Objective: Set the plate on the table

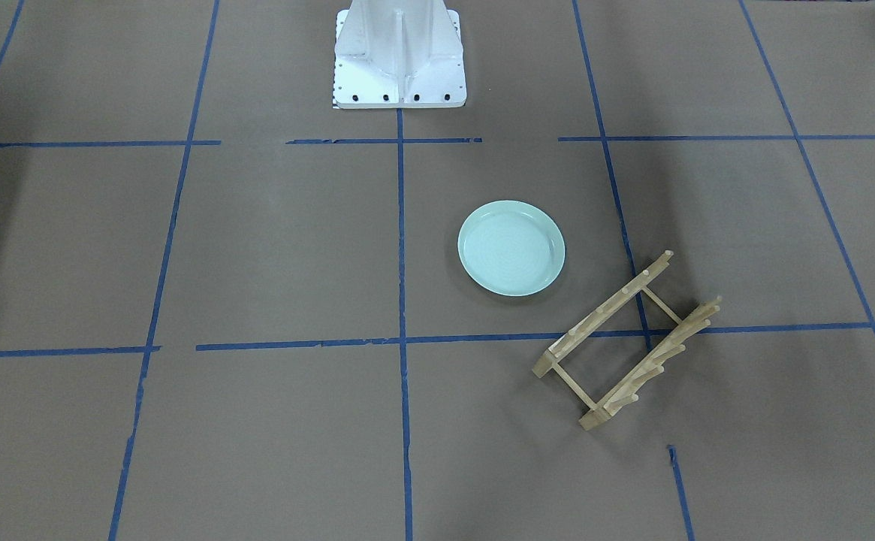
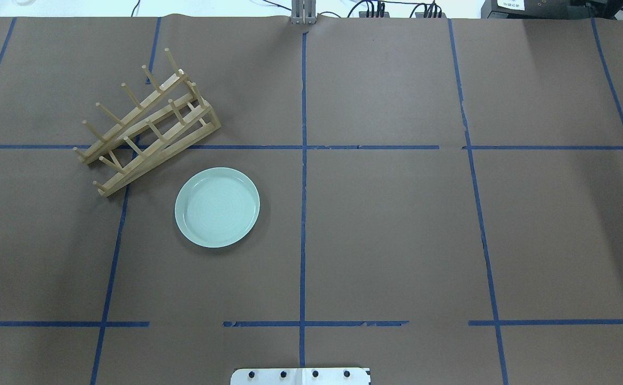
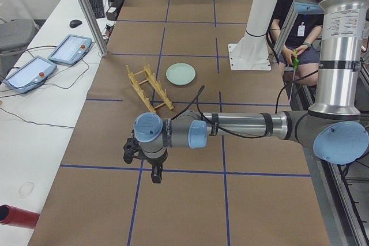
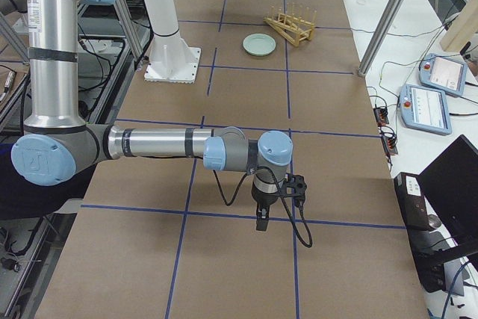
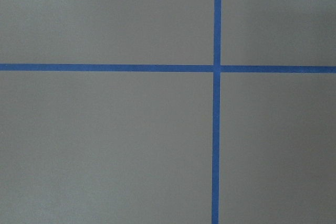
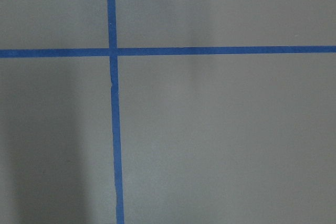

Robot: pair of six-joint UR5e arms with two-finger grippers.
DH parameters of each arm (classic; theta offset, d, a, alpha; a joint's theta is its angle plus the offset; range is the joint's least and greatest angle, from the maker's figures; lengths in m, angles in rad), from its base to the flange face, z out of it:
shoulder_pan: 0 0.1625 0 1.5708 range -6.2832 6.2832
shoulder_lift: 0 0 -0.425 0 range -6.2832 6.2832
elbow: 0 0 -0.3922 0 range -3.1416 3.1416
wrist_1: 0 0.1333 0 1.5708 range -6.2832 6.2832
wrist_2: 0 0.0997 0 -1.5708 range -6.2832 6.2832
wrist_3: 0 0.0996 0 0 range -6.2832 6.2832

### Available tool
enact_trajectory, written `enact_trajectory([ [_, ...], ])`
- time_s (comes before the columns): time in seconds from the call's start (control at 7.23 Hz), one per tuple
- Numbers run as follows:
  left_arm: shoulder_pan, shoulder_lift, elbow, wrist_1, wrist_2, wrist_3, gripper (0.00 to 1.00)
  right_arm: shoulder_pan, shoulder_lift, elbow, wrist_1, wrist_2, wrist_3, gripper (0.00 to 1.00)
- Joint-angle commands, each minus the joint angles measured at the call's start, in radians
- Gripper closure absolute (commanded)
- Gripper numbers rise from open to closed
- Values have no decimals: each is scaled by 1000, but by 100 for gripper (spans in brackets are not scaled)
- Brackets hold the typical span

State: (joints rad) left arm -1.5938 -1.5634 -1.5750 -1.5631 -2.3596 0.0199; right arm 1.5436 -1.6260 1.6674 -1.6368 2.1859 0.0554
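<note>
The pale mint-green plate (image 1: pixel 511 248) lies flat and upright on the brown table (image 1: pixel 257 248), next to the wooden rack but apart from it. It also shows in the overhead view (image 2: pixel 217 207) and small in both side views (image 3: pixel 180 74) (image 4: pixel 259 45). My left gripper (image 3: pixel 155 177) hangs over the table's left end, far from the plate; I cannot tell whether it is open or shut. My right gripper (image 4: pixel 260 223) hangs over the right end, also far away; I cannot tell its state. Both wrist views show only brown paper and blue tape.
The light wooden peg rack (image 2: pixel 145 123) lies tilted on the table beyond the plate, holding nothing. The white bolted base (image 1: pixel 399 56) stands at the robot's side. Tablets (image 3: pixel 43 64) and cables lie on the side benches. A person (image 3: pixel 302 38) sits behind the robot.
</note>
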Motion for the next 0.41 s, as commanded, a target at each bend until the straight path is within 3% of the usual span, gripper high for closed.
enact_trajectory([
  [0.0,0,0,1,0,0,0,0,1,0,0,0,0,0,0],
  [0.28,0,-1,-3,0,0,0,0,0,0,0,0,0,0,0],
])
